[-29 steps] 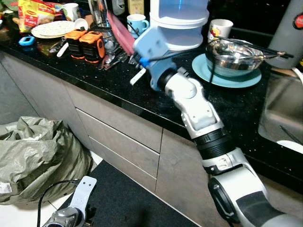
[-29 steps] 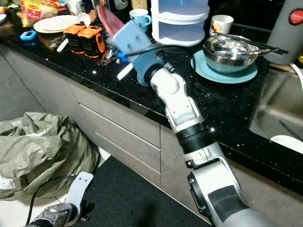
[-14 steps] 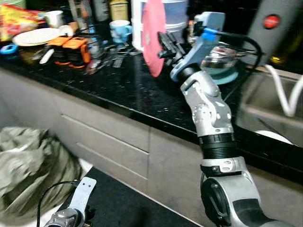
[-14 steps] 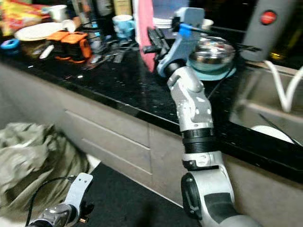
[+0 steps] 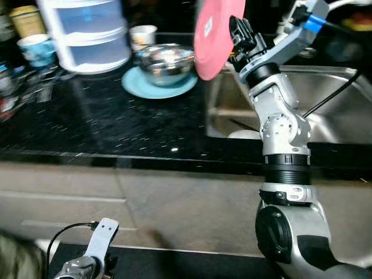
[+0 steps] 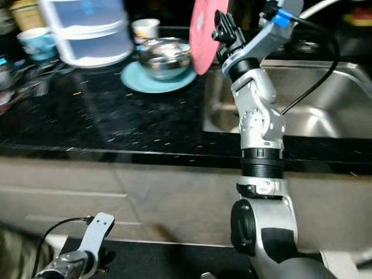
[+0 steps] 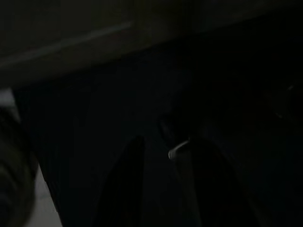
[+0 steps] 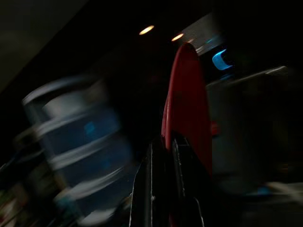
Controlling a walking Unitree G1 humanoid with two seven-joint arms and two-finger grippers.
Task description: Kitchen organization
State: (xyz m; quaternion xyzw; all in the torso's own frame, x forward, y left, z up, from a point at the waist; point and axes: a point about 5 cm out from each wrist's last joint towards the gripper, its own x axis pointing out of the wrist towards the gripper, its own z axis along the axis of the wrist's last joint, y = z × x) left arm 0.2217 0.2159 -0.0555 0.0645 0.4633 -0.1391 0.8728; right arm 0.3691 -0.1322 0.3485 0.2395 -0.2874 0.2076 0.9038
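Right gripper [image 5: 235,36] clamped on rim of red plate [image 5: 216,35], held upright above sink [image 5: 343,110] edge. Likely rigid, light, slippery; rim pinch suits. Left gripper [image 7: 163,184] idle, fingers apart.

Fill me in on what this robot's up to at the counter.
The right gripper is shut on the rim of a pink plate, holding it up on edge by the far left corner of the steel sink. On the black counter a metal bowl sits on a blue plate. The left gripper hangs idle near the floor.
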